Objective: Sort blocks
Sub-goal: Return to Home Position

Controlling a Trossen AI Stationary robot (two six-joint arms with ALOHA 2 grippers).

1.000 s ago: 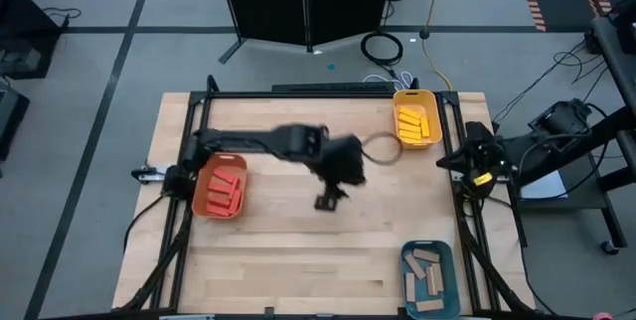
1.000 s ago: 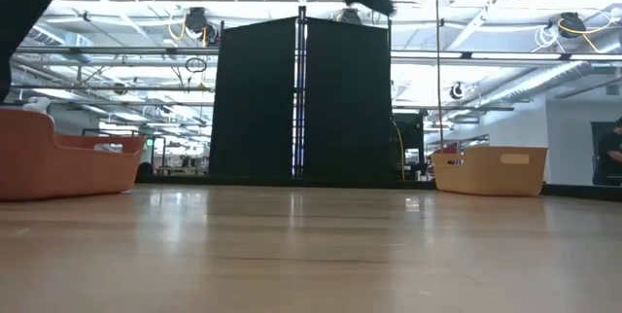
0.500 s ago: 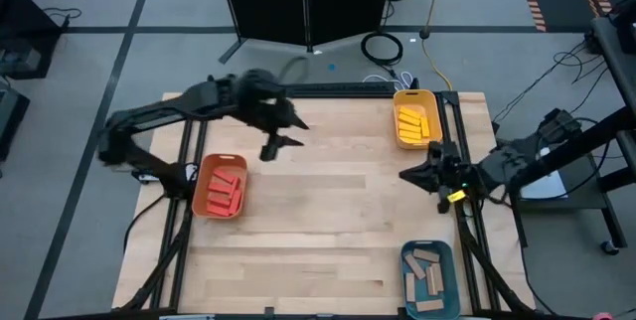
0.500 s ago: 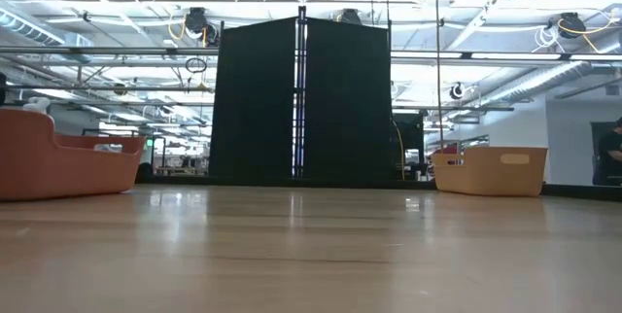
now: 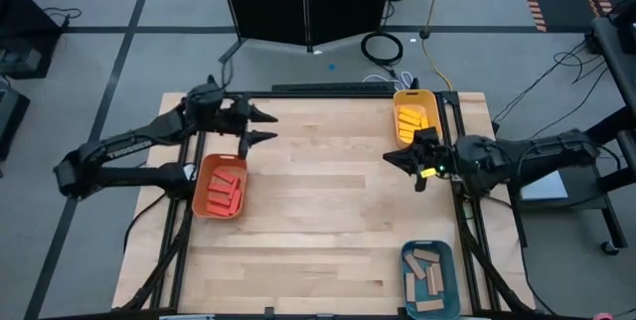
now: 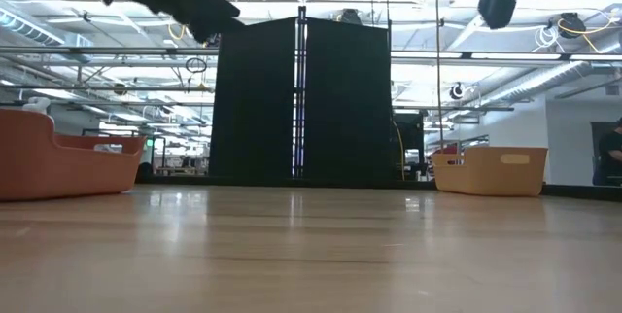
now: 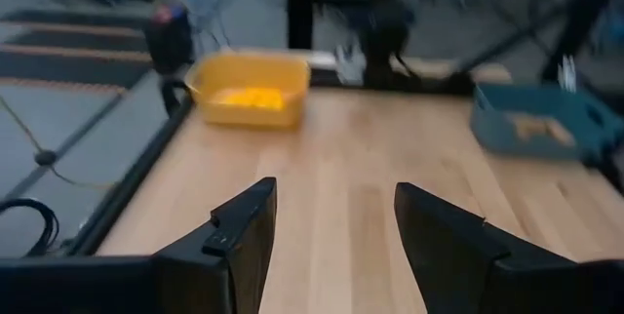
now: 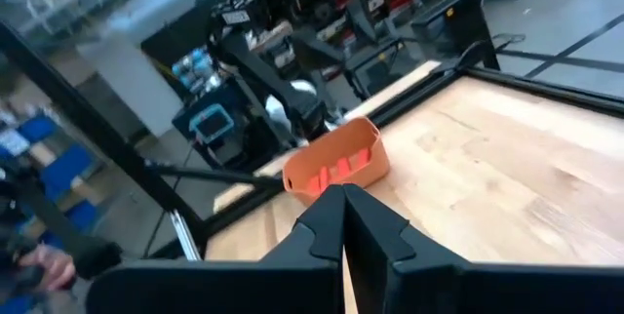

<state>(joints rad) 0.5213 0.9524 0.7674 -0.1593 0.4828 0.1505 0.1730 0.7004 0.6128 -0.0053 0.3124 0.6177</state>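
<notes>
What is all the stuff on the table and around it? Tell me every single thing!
light wooden table: one, tan, under both arms
orange plastic tray: one, orange, left side of the table
small flat red blocks: several, red, inside the orange tray
yellow plastic tray: one, yellow, far right corner
small flat yellow blocks: several, yellow, inside the yellow tray
teal plastic tray: one, teal, near right corner
small flat tan wooden blocks: about six, tan, inside the teal tray
tall black panel: one, black, on the floor beyond the table
left hand: one, dark, open and empty, in the air beyond the orange tray
right hand: one, dark, shut and empty, in the air beside the yellow tray
</notes>
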